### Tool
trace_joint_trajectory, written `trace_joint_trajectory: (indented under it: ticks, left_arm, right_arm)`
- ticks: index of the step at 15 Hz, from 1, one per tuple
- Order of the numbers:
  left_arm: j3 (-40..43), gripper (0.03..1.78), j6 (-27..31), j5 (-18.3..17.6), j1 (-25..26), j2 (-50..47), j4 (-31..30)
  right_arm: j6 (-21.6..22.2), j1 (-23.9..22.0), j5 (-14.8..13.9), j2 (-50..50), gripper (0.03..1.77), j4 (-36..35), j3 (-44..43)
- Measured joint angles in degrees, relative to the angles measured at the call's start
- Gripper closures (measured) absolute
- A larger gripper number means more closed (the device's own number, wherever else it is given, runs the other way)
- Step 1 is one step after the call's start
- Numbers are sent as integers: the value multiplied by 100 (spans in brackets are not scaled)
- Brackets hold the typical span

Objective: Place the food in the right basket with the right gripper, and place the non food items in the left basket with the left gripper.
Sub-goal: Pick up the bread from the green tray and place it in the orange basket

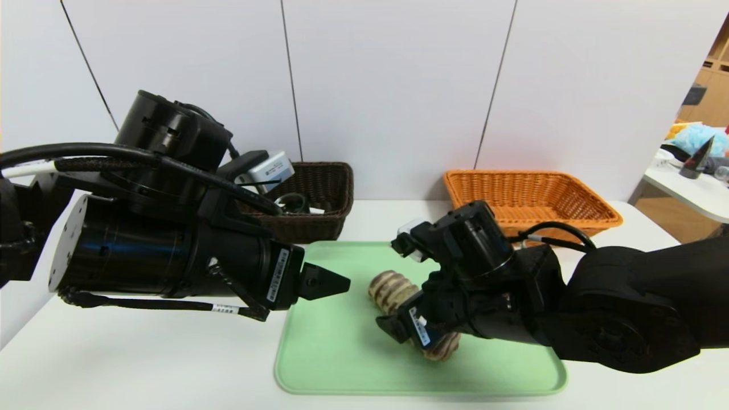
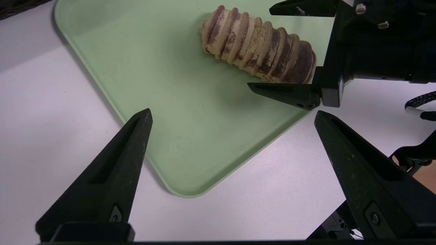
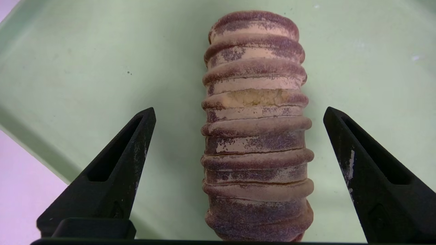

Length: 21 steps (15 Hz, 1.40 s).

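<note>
Fingers (image 3: 129,163) of the right gripper (image 3: 238,114) stood spread wide on either side of the food (image 3: 255,136), which lay between them on the green tray (image 3: 85,68). Off to its left the left gripper (image 2: 231,115) hung open too, while the right basket (image 1: 529,196) sat behind the right gripper.

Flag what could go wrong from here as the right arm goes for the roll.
The right gripper stands open astride the ridged roll on the green tray; closing hard may crush its cracked crust. The left gripper hangs open close by, so the arms may collide when lifting toward the orange basket.
</note>
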Motion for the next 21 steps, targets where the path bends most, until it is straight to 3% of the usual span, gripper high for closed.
trace_joint_trajectory:
  ticks: [6,21]
  left_arm:
    - [-2,12,6,-2,0,0,-116]
    - [0,12,4,1,0,-1,-113]
  right_arm:
    - [468,-29,-13,91,10,1102,-636]
    - [513,-55,-24,352,10,1093,-653]
